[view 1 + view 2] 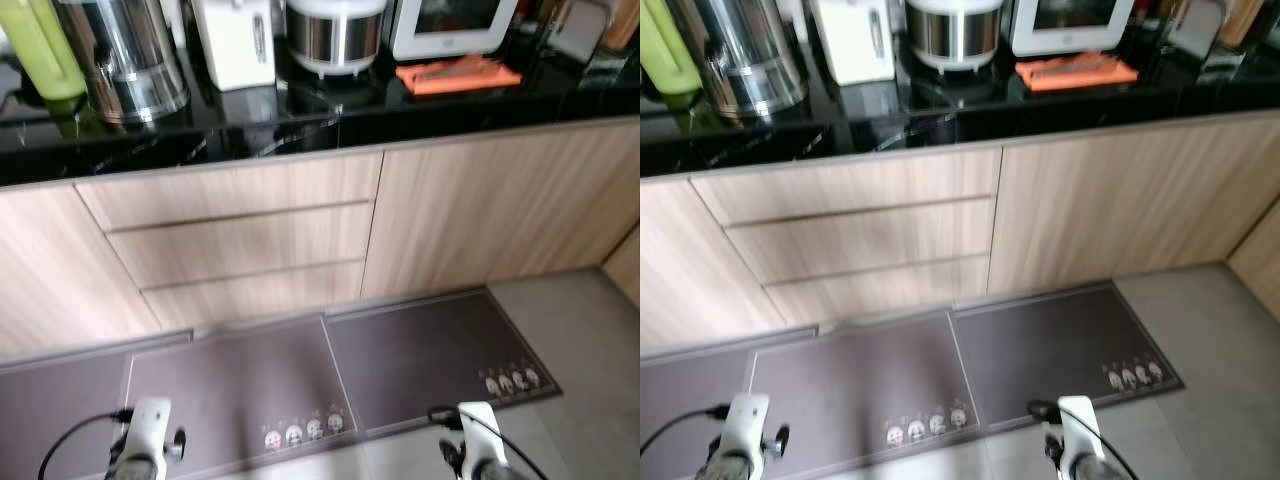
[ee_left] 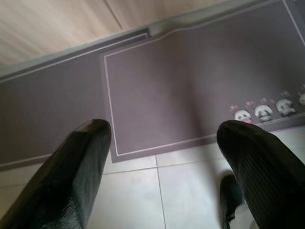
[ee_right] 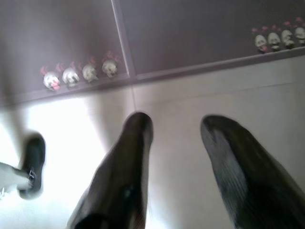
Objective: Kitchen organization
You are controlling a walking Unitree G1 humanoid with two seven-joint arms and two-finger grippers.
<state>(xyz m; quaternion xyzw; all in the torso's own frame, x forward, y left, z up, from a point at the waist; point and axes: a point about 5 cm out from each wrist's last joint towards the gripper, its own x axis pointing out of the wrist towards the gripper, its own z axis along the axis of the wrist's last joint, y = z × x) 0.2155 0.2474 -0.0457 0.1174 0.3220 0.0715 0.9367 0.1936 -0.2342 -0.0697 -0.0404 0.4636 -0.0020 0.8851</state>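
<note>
both arms hang low over the floor mats (image 1: 420, 350), the left gripper (image 2: 162, 157) and right gripper (image 3: 174, 143) spread and holding nothing. the black counter (image 1: 300, 135) carries appliances and an orange cloth (image 1: 458, 75); how far the organizing has got cannot be told.

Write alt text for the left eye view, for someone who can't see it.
A black glossy countertop carries a steel urn, a white kettle, a silver rice cooker and an orange cloth, above light wood drawers. Grey floor mats lie below.
</note>
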